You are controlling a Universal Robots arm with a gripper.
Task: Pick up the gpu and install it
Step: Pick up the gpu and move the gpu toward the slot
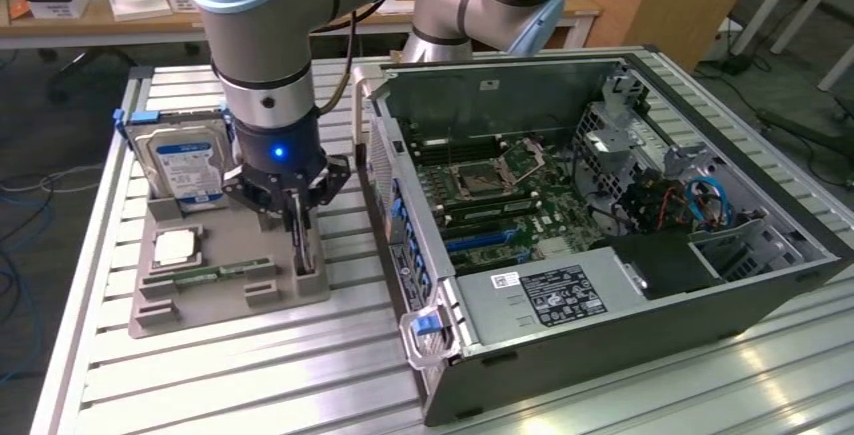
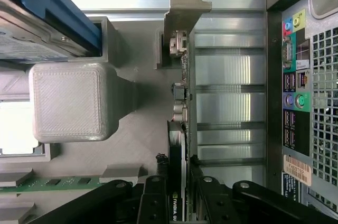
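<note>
Surveying the bench from the exterior view's left, we record a blue-labelled hard drive point(image 1: 183, 163) standing upright at the far end of a grey holder tray point(image 1: 160, 315), with a green memory stick point(image 1: 214, 275) lying in a nearer slot. Next comes the gripper point(image 1: 296, 217), pointing straight down over the tray's right-hand edge. The gpu point(image 1: 306, 250) stands on edge in its slot there. In the wrist view we find the gripper point(image 2: 178, 179) clenched on the gpu point(image 2: 179, 102), its black fingers point(image 2: 156, 192) against either face and the silver bracket point(image 2: 186, 2) at the card's opposite end. Furthest right, the open computer case point(image 1: 601, 335) lies on the slatted table point(image 1: 267, 385), just beside the tray.
</note>
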